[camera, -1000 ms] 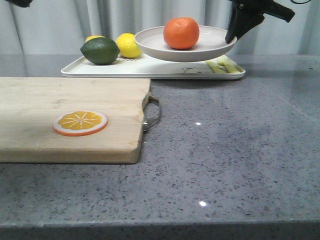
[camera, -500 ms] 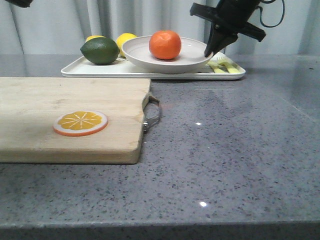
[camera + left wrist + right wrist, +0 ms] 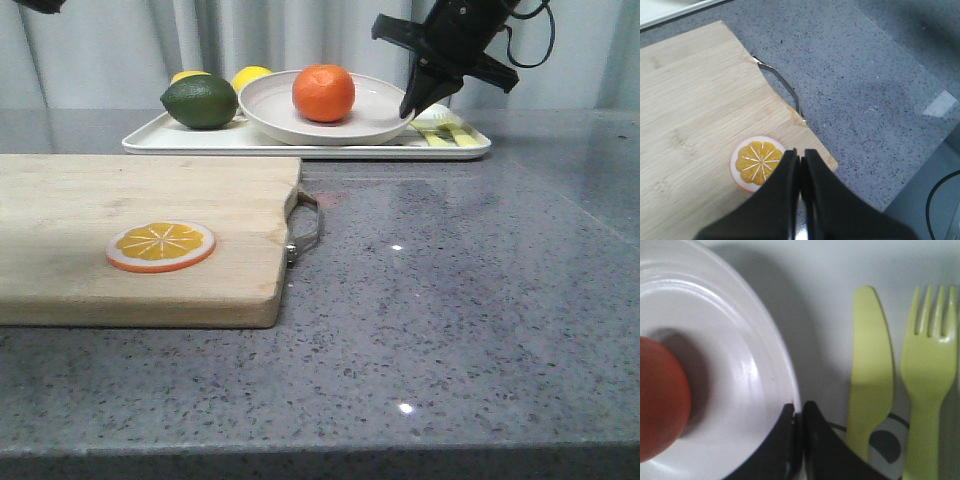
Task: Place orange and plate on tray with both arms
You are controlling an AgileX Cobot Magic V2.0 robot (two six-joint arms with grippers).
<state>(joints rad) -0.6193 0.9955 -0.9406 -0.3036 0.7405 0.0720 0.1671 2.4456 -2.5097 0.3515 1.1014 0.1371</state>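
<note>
The right gripper [image 3: 408, 108] has its fingers pinched on the right-hand rim of the plate [image 3: 372, 112], one finger above the rim and one below, as the right wrist view shows [image 3: 798, 412]. The plate is held tilted over the tray [image 3: 300, 142] at the far side of the table, and the orange [image 3: 323, 92] sits inside the plate, left of its centre. Just right of the plate, a yellow-green knife [image 3: 872, 365] and fork [image 3: 929, 370] lie side by side on the tray. At the tray's left end are a green avocado [image 3: 200, 101] and, behind it, a yellow lemon [image 3: 250, 76]. The left gripper [image 3: 800, 160] hangs above the wooden cutting board [image 3: 140, 235] with its fingers pressed together on nothing, over the orange slice disc [image 3: 757, 162] lying near the board's right edge, close to the metal handle [image 3: 306, 228].
</note>
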